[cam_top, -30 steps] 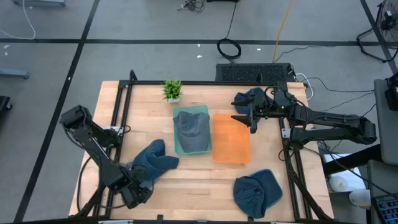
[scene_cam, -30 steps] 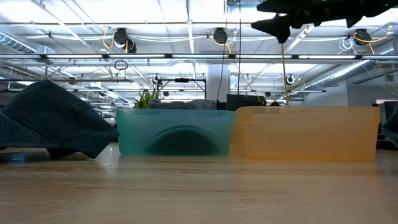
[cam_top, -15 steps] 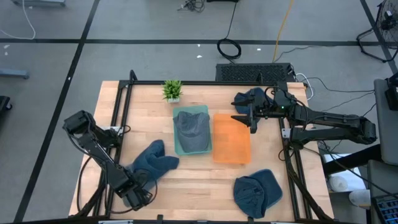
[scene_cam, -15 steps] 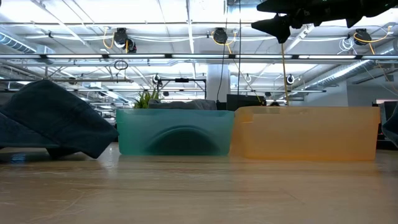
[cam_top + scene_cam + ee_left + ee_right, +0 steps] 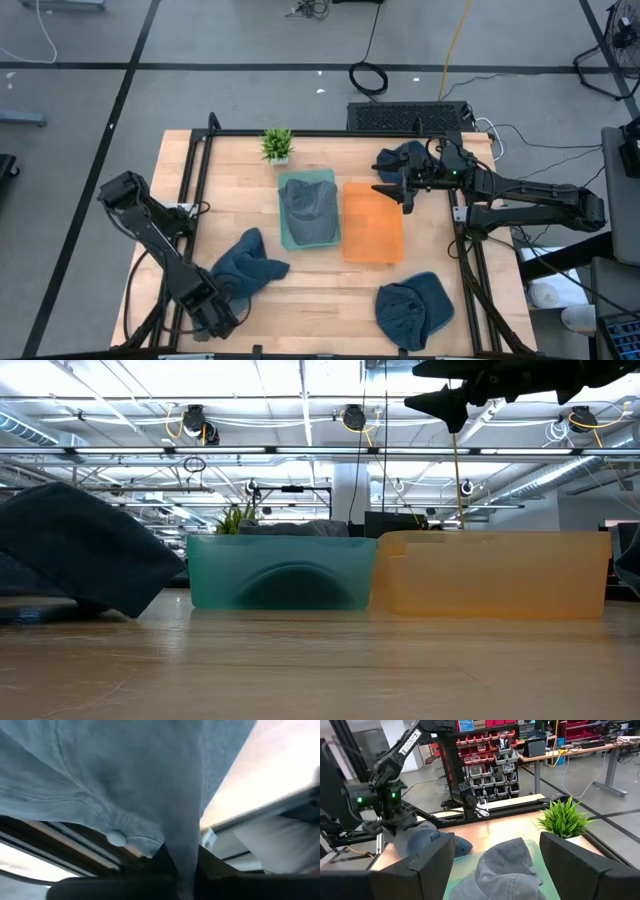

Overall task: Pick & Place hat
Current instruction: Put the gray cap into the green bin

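Wooden table (image 5: 320, 280): left gripper (image 5: 222, 312) pinches a hat (image 5: 245, 266) near the front-left corner; another hat (image 5: 308, 205) already fills the green bin (image 5: 288, 238). Right gripper (image 5: 405, 192) hangs wide, empty, over the orange bin (image 5: 372, 225).

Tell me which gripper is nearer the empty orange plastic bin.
Right. The right gripper hangs open at the orange plastic bin's far right corner; the left gripper is at the table's near left, fingers shut on a dark blue-grey cap.
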